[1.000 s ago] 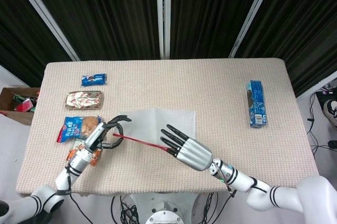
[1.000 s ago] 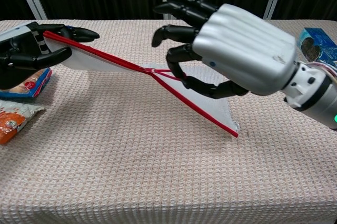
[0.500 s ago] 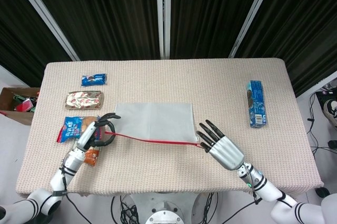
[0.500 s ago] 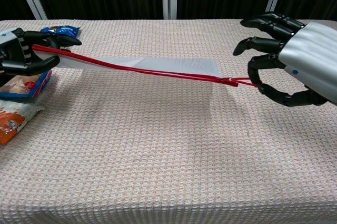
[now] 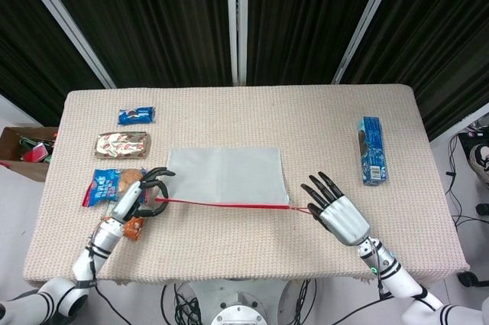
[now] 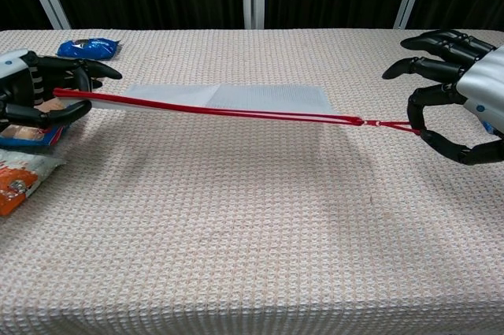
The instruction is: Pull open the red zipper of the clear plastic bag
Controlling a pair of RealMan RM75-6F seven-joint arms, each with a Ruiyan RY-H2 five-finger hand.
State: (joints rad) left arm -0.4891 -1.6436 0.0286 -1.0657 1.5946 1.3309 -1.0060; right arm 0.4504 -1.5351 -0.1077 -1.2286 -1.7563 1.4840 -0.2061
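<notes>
1. Our left hand (image 5: 139, 199) grips the bag's (image 5: 224, 174) left corner near the table's (image 5: 321, 126) left edge.
2. Our right hand (image 6: 457, 106) pinches the red zipper (image 6: 228, 111) pull just past the bag's right end.

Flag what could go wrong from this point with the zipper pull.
The slider sits at the far end of the zipper, so more pull from the right hand could drag the bag or snap the tab. The left hand pinches only a corner, which might slip.
</notes>
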